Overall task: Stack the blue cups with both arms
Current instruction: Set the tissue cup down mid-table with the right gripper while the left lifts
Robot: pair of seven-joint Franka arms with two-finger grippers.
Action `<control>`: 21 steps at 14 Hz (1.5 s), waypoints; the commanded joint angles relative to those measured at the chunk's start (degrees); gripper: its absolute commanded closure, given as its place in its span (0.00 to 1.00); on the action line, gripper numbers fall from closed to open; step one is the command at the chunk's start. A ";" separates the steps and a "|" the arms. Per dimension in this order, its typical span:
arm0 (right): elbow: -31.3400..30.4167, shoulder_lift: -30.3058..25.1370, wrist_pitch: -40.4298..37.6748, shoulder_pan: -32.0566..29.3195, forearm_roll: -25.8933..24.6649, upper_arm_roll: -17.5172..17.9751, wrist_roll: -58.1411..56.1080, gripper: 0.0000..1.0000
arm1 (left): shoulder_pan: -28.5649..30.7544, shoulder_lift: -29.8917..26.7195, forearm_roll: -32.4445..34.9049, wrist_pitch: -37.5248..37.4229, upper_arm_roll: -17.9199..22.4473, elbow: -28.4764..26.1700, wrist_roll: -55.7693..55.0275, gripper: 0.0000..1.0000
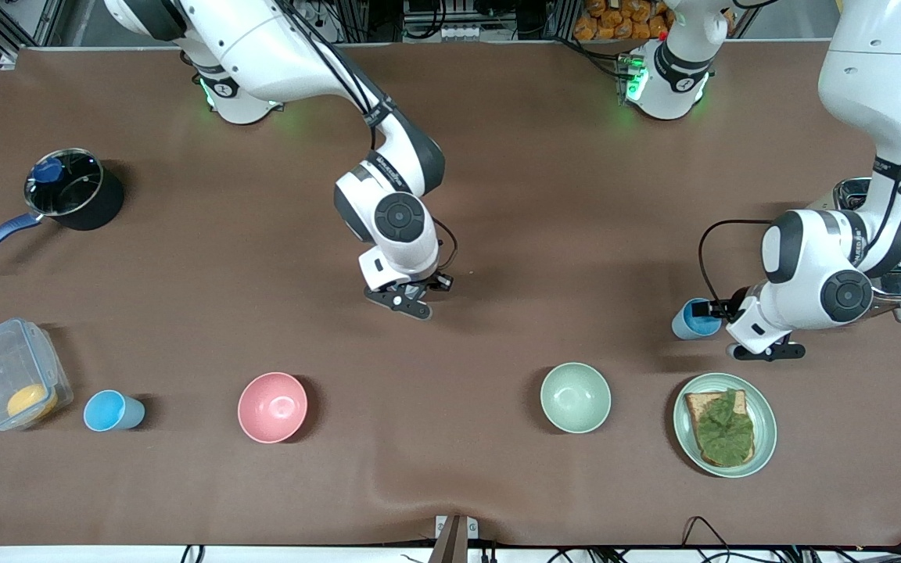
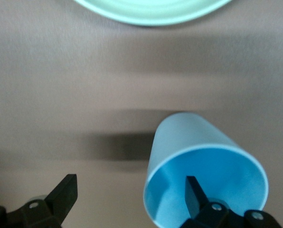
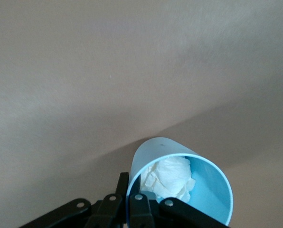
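The left gripper's (image 2: 132, 183) fingers stand wide apart, one inside the rim of a sky-blue plastic tumbler (image 2: 203, 166), one outside on bare brown tablecloth (image 1: 497, 195). A green plate of toast (image 1: 763, 438) and a pale green bowl (image 1: 576, 397) lie near. The right gripper (image 3: 130, 190) pinches the rim of a light-blue plastic tumbler holding crumpled white paper (image 3: 198, 190), with bare cloth all round. A third blue tumbler (image 1: 113, 410) stands well apart.

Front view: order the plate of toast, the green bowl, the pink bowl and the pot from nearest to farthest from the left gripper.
From the left gripper, open at a blue cup:
1. Plate of toast, just nearer the camera than the gripper.
2. Green bowl, beside the plate, toward the right arm's end.
3. Pink bowl, farther along that row.
4. Pot, at the right arm's end.
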 commanded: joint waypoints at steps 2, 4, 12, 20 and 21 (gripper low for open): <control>1.72 2.68 5.37 2.66 1.25 -0.67 3.75 1.00 | -0.53 3.22 -1.39 0.50 -0.92 4.07 -0.67 0.00; 1.54 3.03 5.64 3.36 1.25 -0.75 4.29 1.00 | -0.44 3.22 -4.27 1.12 -0.92 4.07 -0.76 0.46; 7.15 -0.21 -7.77 0.65 0.54 -1.19 1.05 0.00 | 0.52 1.03 -5.96 1.12 -1.00 3.72 -0.67 1.00; 10.86 -11.19 -25.72 -14.45 1.60 -0.67 -20.81 0.00 | -0.18 -5.66 -10.09 0.59 -9.59 2.49 -15.23 1.00; 10.69 -12.42 -27.65 -16.65 2.90 -0.75 -23.46 0.00 | -0.18 -5.66 -9.83 0.59 -11.44 2.93 -18.39 1.00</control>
